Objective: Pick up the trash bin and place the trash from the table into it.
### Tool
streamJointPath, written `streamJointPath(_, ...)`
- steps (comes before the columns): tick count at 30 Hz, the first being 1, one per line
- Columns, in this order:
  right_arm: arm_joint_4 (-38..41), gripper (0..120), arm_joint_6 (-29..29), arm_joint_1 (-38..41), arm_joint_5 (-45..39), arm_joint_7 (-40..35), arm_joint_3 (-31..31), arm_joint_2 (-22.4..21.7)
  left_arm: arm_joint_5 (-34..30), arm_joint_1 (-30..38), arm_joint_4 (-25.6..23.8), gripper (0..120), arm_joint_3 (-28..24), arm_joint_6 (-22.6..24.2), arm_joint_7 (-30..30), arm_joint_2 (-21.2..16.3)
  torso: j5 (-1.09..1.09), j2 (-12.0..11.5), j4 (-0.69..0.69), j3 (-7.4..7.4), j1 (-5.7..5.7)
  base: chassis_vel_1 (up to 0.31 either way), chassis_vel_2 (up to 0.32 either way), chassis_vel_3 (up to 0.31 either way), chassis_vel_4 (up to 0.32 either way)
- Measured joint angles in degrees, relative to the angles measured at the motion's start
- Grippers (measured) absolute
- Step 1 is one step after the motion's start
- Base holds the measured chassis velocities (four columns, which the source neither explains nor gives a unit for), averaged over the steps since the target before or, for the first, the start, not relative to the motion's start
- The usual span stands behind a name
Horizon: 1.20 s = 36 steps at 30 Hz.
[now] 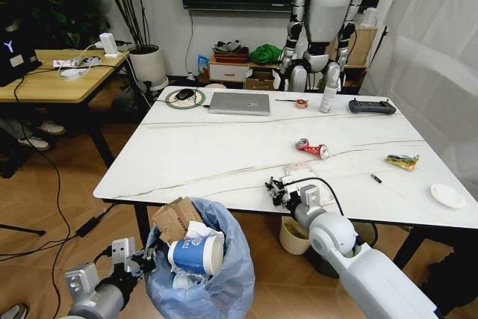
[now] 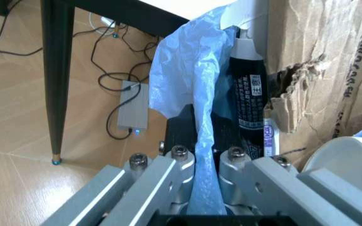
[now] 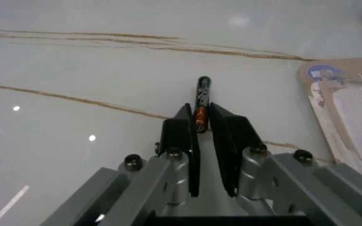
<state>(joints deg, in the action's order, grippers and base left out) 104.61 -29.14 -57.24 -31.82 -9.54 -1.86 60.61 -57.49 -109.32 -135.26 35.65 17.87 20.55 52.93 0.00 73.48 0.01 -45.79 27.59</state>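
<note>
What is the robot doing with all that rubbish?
It is tidying the table. Its left gripper pinches the blue bag of the trash bin, held below the table's near edge, with cardboard and a paper cup already inside. Its right gripper is closed on a small battery at the table top. A crushed can and a snack wrapper lie on the table.

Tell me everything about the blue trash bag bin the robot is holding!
The trash bin is lined with a crinkly, see-through light-blue plastic bag that puffs over its rim. It hangs below the near edge of the table, beside the robot's left side. The left gripper pinches a fold of the bag. Inside sit torn brown cardboard, a blue paper cup and crumpled white paper.
</note>
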Motion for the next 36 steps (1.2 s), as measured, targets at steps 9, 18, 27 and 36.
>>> streamJointPath(9, 1.60, 0, 0.73, -0.54, -0.66, 0.30, -0.61, -1.39, -0.02, 0.16, 0.04, 0, -0.27, -0.01, 0.01, 0.16, 0.02, 0.00, 0.00, -0.01, 0.01, 0.000, 0.000, 0.000, 0.000)
streamJointPath(18, 15.51, 0, 7.49, -0.64, -15.17, 6.49, -2.88, -7.43, 0.00, -0.60, -0.74, 0, -0.34, -0.01, 0.01, 0.11, -0.01, 0.00, 0.00, -0.01, 0.01, 0.000, 0.000, 0.000, 0.000)
streamJointPath(27, 25.53, 0, 10.04, -1.09, -22.27, 8.86, 3.23, -11.79, -0.15, -0.25, -0.84, 0, -0.12, 0.00, 0.02, 0.00, 0.00, 0.00, 0.00, 0.00, 0.01, 0.000, 0.000, 0.000, 0.000)
streamJointPath(36, 25.85, 0, 10.85, -1.85, -21.64, 8.92, 9.15, -13.02, -0.18, -0.02, -0.64, 0, -0.23, 0.03, 0.02, 0.23, 0.00, 0.00, 0.00, 0.00, 0.02, 0.000, 0.000, 0.000, 0.000)
